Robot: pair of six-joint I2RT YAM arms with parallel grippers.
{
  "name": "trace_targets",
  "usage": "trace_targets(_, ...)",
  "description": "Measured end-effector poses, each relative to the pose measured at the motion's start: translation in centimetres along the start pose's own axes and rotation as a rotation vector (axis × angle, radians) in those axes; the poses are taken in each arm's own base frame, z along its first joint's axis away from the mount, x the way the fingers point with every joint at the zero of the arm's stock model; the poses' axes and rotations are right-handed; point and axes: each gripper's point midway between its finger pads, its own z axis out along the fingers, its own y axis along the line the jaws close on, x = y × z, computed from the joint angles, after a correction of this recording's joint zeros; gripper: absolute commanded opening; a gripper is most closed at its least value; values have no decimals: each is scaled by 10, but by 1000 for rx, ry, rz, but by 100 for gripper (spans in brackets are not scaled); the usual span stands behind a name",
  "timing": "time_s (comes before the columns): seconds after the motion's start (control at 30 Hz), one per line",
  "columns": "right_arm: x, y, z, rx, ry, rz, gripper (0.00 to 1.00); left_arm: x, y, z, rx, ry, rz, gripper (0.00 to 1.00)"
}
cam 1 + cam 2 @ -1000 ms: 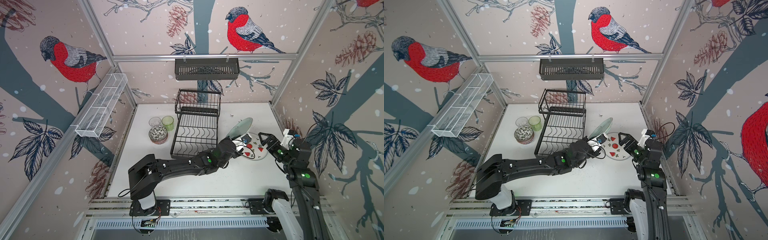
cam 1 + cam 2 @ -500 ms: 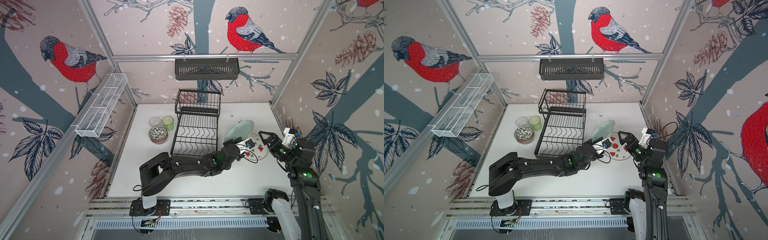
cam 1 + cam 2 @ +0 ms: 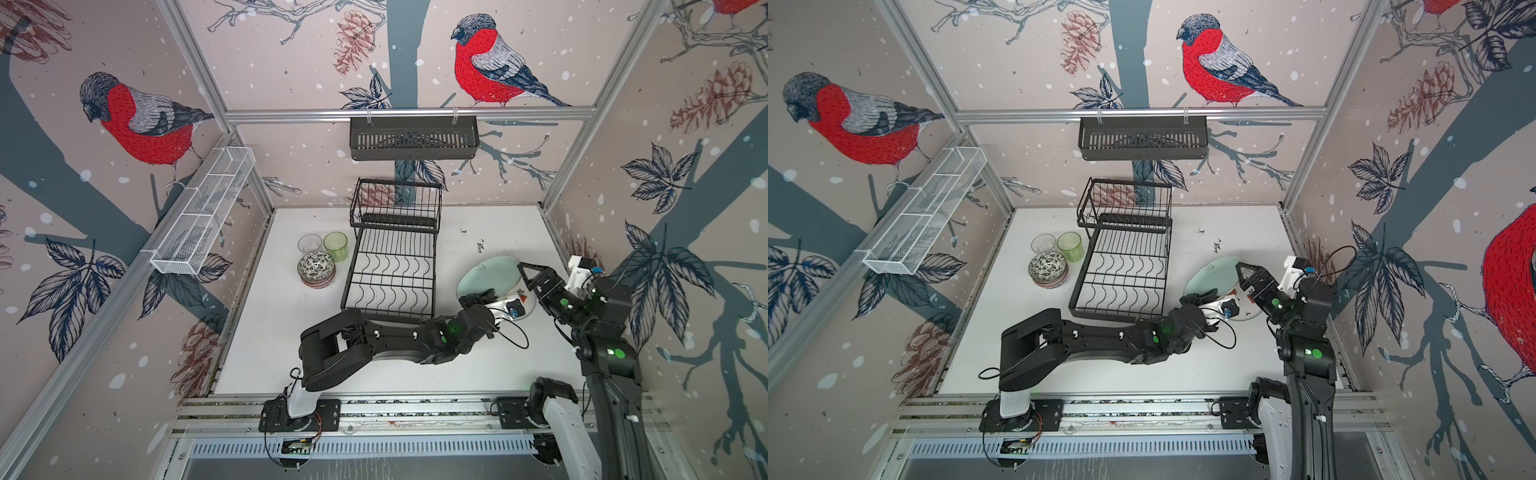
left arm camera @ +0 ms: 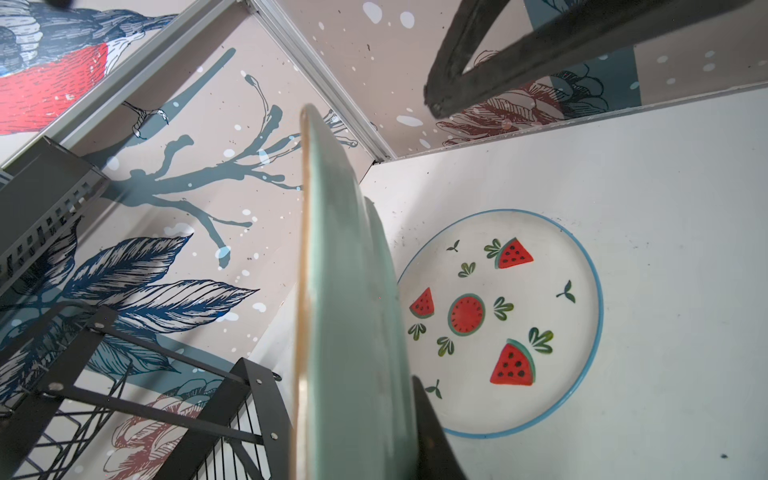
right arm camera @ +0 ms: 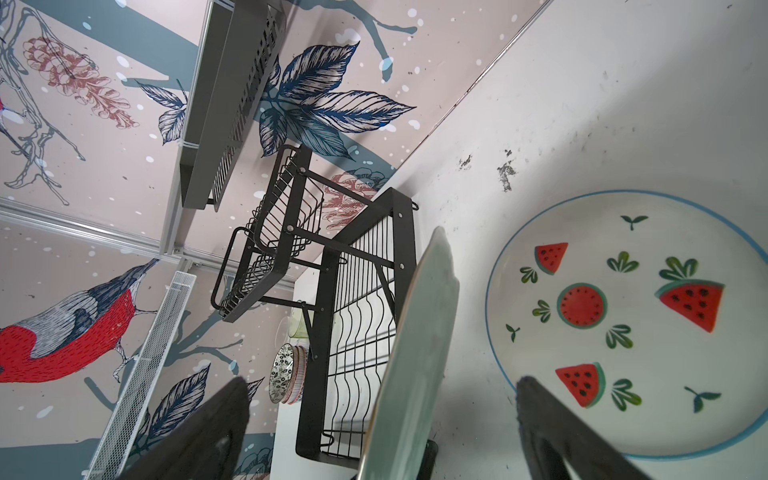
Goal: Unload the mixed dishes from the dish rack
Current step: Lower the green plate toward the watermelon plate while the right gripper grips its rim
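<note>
White surface (image 3: pixel 257 340) is carrying everything. Black wire rack (image 3: pixel 392 270) is standing at its middle, toward the back wall. In front of the rack the left arm (image 3: pixel 374 340) is spanning the surface toward the right side, and the left hand (image 3: pixel 482 298) is pinching, jaws narrow, the near rim of the green plate (image 3: pixel 488 276). That plate is tilting with its far edge raised, over the white plate (image 3: pixel 525 309) with watermelon print, which is lying flat on the surface right of the rack; whether the two are touching I cannot tell. The right hand (image 3: pixel 524 276) is hovering with jaws spread wide at the green plate's far rim; in the right wrist view that rim is showing between the two fingers (image 5: pixel 199 428), touching neither. Left of the rack, stacked bowls (image 3: pixel 316 266) are sitting on the surface, with the green glass (image 3: pixel 336 245) and the clear glass (image 3: pixel 309 243) standing upright just behind them.
</note>
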Motion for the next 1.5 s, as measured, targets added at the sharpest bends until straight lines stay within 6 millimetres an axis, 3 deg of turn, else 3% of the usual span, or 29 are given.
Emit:
trace_targets(0.07, 1, -1, 1, 2, 2, 4, 100, -5, 0, -1, -15, -16, 11, 0)
trace_targets(0.17, 2, -4, 2, 5, 9, 8, 88, -12, 1, -1, -45, -40, 27, 0)
trace_targets(0.37, 8, -6, 5, -3, 35, 18, 77, -18, -8, -2, -52, -59, 71, 0)
trace_targets(0.77, 12, -2, 8, -38, 70, -4, 52, -27, -5, 0, -85, -97, 85, 0)
trace_targets(1.1, 12, 0, 8, -45, 70, -10, 41, -32, 0, -2, -109, -114, 111, 0)
trace_targets(1.5, 21, -15, 9, -5, 83, 82, 2, -19, -1, -2, -135, -64, 253, 0)
